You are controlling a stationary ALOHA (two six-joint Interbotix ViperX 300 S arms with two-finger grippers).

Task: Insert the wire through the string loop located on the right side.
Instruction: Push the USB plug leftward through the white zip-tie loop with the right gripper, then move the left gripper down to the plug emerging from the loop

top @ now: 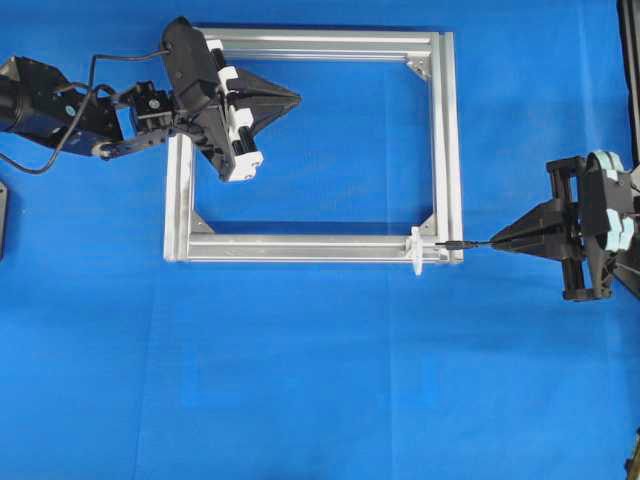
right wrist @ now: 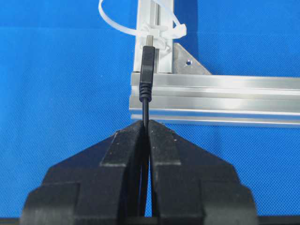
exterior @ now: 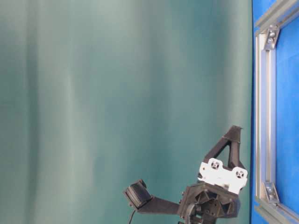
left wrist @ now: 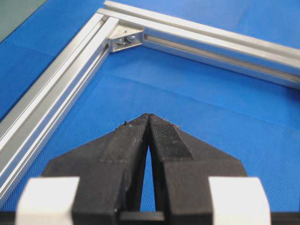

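Note:
My right gripper [right wrist: 146,123] [top: 497,240] is shut on the thin black wire [right wrist: 146,101], just right of the silver frame's [top: 447,140] lower right corner. The wire's plug tip [top: 452,243] [right wrist: 148,58] reaches over the frame's right bar, and its metal end sits at the white string loop [right wrist: 161,32] [top: 416,251] on the bottom bar. The frames do not show whether the tip has entered the loop. My left gripper [top: 296,98] [left wrist: 148,116] is shut on nothing and hovers over the blue mat inside the frame's upper left.
The rectangular aluminium frame lies flat on the blue mat [top: 320,380], with triangular corner brackets [left wrist: 125,39] [right wrist: 187,61] inside its corners. The table-level view shows the left arm [exterior: 219,186] in front of a green backdrop.

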